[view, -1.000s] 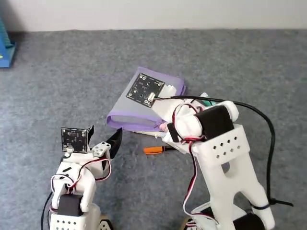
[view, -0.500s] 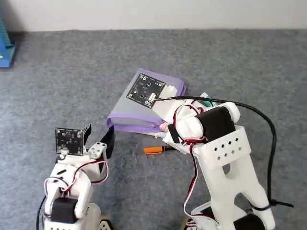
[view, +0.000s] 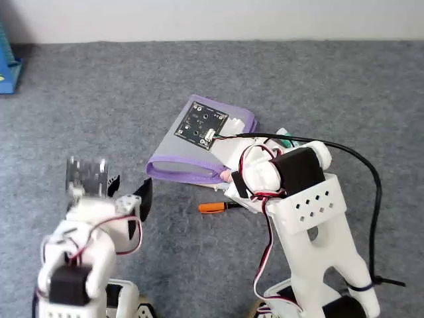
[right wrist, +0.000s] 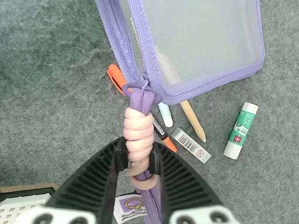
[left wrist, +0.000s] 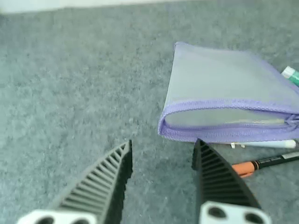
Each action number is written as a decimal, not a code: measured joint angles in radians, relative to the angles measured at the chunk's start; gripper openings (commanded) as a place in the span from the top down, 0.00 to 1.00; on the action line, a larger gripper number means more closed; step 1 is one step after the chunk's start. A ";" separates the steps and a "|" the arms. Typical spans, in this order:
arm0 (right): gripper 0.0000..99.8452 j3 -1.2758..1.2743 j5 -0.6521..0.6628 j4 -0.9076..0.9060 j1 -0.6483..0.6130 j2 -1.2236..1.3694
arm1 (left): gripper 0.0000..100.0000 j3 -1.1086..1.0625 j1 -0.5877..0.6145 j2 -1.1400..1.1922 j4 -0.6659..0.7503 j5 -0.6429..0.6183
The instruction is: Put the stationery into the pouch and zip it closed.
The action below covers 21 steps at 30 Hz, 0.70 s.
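Purple mesh pouch [view: 173, 154] is held up off the grey carpet [view: 318, 86] at its zipper end, and my right gripper [right wrist: 138, 148] is clamped on its pink zipper cord [right wrist: 137, 126]. My left gripper [left wrist: 163, 145] hangs spread apart near the pouch, holding nothing. An orange pen [view: 215, 207], a glue stick [right wrist: 240, 123] and an eraser [right wrist: 188, 144] lie outside, beside the pouch.
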State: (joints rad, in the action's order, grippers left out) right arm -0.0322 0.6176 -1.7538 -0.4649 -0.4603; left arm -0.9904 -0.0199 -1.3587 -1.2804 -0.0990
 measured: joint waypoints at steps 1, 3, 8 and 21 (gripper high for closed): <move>0.99 0.000 0.000 0.000 0.000 0.000 | 0.80 0.052 0.002 0.071 -0.015 -0.011; 0.99 0.000 0.000 0.000 0.000 0.000 | 0.80 0.141 0.003 0.203 -0.026 -0.032; 0.99 0.000 0.000 0.000 0.000 0.000 | 0.78 0.204 0.003 0.414 0.029 0.015; 0.99 0.000 0.000 0.000 0.000 -0.002 | 0.72 0.074 -0.005 0.606 0.371 0.083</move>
State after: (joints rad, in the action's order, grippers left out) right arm -0.0322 0.6176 -1.7538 -0.4649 -0.4618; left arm -0.9168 -0.0245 -0.7526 -0.9091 -0.0161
